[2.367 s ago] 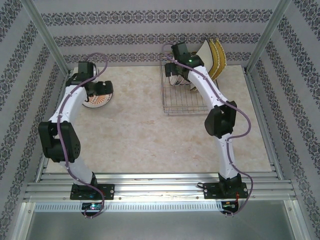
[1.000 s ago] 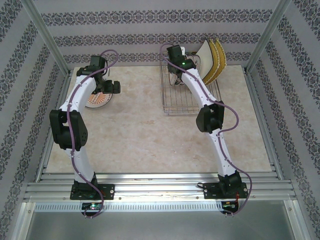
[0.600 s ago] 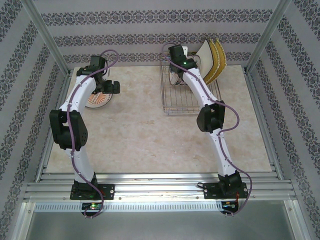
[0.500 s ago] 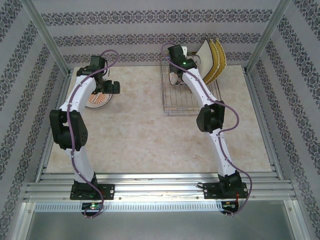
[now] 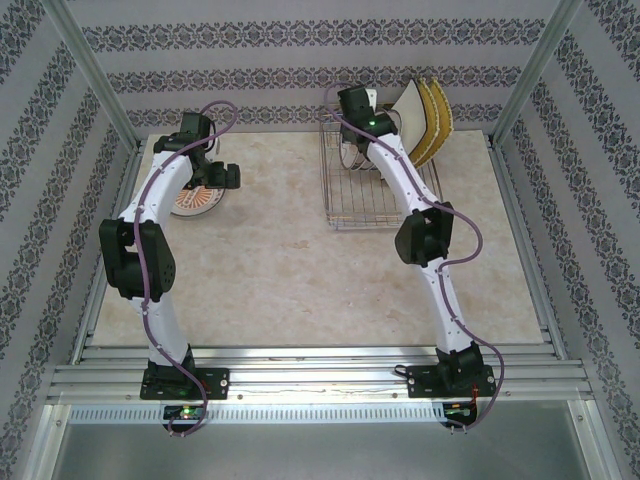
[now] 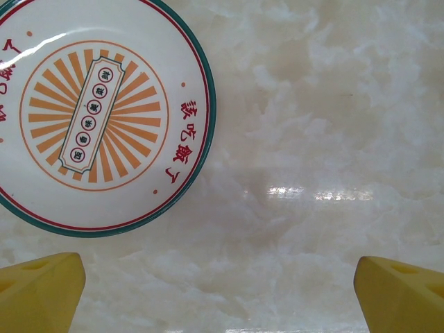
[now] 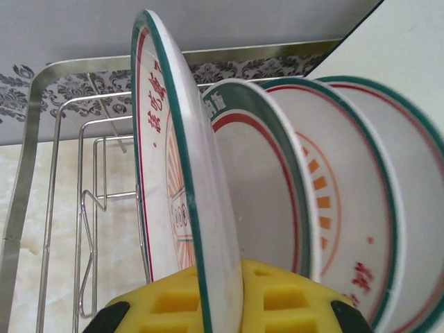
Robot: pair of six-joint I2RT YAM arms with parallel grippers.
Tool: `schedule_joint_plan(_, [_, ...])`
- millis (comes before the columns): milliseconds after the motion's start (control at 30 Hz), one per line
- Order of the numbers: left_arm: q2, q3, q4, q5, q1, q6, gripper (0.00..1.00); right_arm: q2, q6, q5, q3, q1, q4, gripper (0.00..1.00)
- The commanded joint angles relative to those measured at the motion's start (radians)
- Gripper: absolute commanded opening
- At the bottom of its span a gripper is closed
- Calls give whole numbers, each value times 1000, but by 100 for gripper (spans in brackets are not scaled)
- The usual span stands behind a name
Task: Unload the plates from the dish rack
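At bottom of R wrist view, R claw [image 7: 220, 291] sat clamped on rim of front plate [image 7: 163, 173], upright in rack [image 7: 48, 173]. Prob. needed straight-up lift, no tilt, clear of neighbours [image 7: 270, 187]. L claw [image 6: 222, 295] hung wide open, empty.
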Motion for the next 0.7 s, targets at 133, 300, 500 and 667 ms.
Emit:
schedule_joint_plan(133, [-20,-11,-26,-9,-23,-2,100,-175,-24,-14,6,33,24,0])
schedule_joint_plan(300, [-15,-1,-33,-13,-26,-4,100,-222,-39,-5,3,37,-1,0])
schedule_joint_plan(500, [-12,10,-36,-11,-31,-7,100,-288,-61,-21,-40,45,-16,0])
schedule_joint_plan(667, [-8,15,-42,-17,-38,-8,100,-372,-53,-102,-166,45,9,0])
